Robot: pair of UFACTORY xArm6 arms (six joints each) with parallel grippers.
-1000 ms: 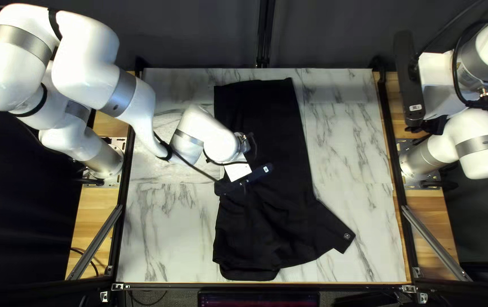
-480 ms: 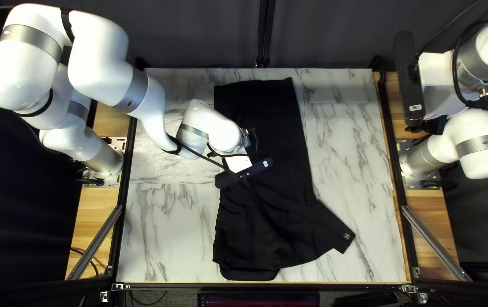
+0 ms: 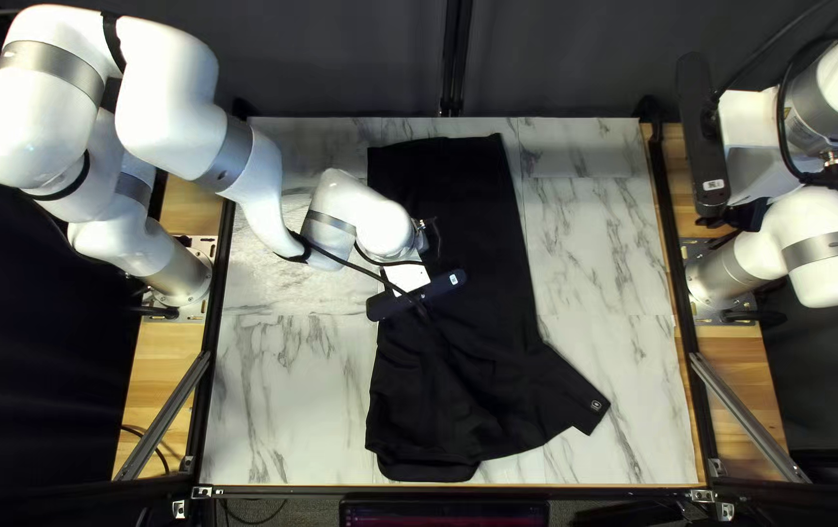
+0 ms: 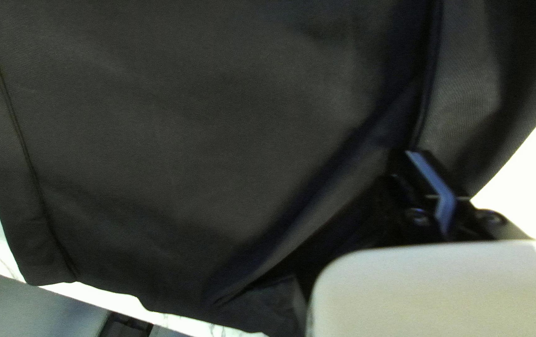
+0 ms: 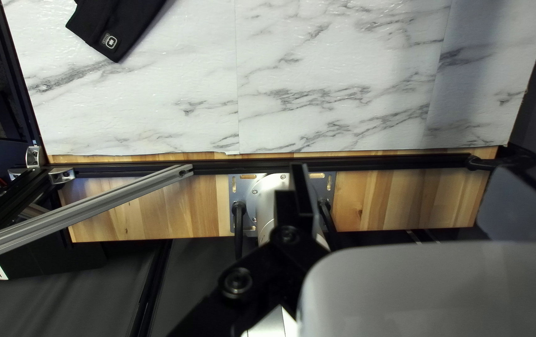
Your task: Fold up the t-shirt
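Where the left gripper (image 3: 417,298) meets the cloth, its fingers (image 4: 432,189) are pressed together on a raised fold of the black t-shirt (image 3: 455,366): one finger shows in the left wrist view, the other is hidden under the cloth, and creases run to the pinch. The pinch lies near the t-shirt's left edge, about midway along its length. The right gripper (image 5: 410,187) has its fingers spread wide and empty, raised above the wooden strip (image 5: 165,215) beside the tabletop's (image 3: 287,380) right edge, well apart from the cloth.

Compared with one second ago, the left gripper has shifted slightly toward the far left of the top left view, and the left arm's (image 3: 170,139) wrist and elbow have moved with it. The t-shirt's outline is almost unchanged. The right arm (image 3: 814,241) has not moved.

The t-shirt lies lengthwise along the tabletop's middle, folded to a narrow band at the far end and rumpled at the near end, where one sleeve (image 3: 573,391) sticks out to the right. That sleeve's tip shows ahead of the right gripper in the right wrist view. The left arm's forearm covers the tabletop left of the t-shirt. A black rail (image 5: 389,163) and a slanted metal brace (image 5: 76,211) border the tabletop; a dark curtain (image 3: 573,58) hangs behind its far edge.
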